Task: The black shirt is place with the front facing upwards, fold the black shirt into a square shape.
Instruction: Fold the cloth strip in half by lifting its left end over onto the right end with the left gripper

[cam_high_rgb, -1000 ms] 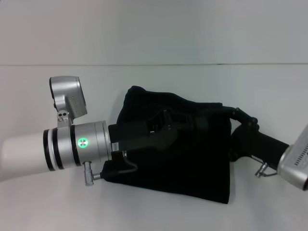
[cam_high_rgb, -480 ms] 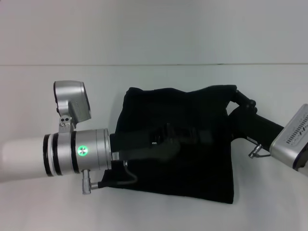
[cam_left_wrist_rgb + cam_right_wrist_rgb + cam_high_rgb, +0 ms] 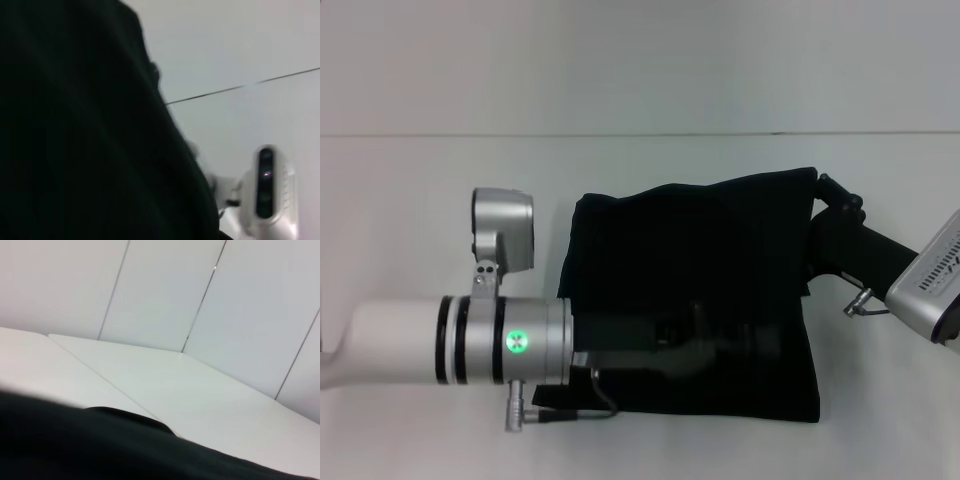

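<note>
Head view: you've got the black shirt (image 3: 690, 280) folded near-square, mid-table (image 3: 420, 200). Left gripper (image 3: 705, 340) lies on its near half, jaws can't tell. Right gripper (image 3: 835, 205) at its far right corner, jaws open.

One black shirt (image 3: 690, 260) is lying on one white bench (image 3: 640, 170); two robot arms are showing, each carrying one pincer: the left pincer (image 3: 705, 345); the right pincer (image 3: 835, 215).
</note>
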{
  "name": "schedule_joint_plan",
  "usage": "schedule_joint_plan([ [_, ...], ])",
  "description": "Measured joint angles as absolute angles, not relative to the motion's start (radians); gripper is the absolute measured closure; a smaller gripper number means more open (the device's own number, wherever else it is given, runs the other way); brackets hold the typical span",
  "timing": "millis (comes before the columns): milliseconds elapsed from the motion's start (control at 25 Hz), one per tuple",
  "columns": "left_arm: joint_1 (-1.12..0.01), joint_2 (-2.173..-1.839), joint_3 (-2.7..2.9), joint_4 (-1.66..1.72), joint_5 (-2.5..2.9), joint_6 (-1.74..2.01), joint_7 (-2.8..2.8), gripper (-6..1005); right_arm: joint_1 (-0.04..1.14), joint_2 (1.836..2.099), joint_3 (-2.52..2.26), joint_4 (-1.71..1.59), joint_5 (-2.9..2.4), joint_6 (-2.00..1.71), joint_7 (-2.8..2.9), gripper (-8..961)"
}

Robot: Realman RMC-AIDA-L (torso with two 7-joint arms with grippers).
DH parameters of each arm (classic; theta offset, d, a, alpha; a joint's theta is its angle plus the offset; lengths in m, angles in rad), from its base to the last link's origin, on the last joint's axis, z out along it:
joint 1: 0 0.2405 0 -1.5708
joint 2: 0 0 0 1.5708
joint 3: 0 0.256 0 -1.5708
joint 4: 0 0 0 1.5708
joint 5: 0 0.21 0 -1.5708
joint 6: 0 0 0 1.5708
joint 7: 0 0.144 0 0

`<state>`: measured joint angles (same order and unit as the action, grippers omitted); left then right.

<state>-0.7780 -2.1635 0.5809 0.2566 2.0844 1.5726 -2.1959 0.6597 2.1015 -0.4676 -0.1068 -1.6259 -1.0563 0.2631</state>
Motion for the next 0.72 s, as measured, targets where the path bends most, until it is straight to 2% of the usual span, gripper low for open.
schedule_joint_plan([
  [720,-0.818,-2.176,0.670,0.140,2.071,1.316,-2.147,963,0.657,2.098,-0.393,-0.114,-1.626,-0.927,0.210,22],
])
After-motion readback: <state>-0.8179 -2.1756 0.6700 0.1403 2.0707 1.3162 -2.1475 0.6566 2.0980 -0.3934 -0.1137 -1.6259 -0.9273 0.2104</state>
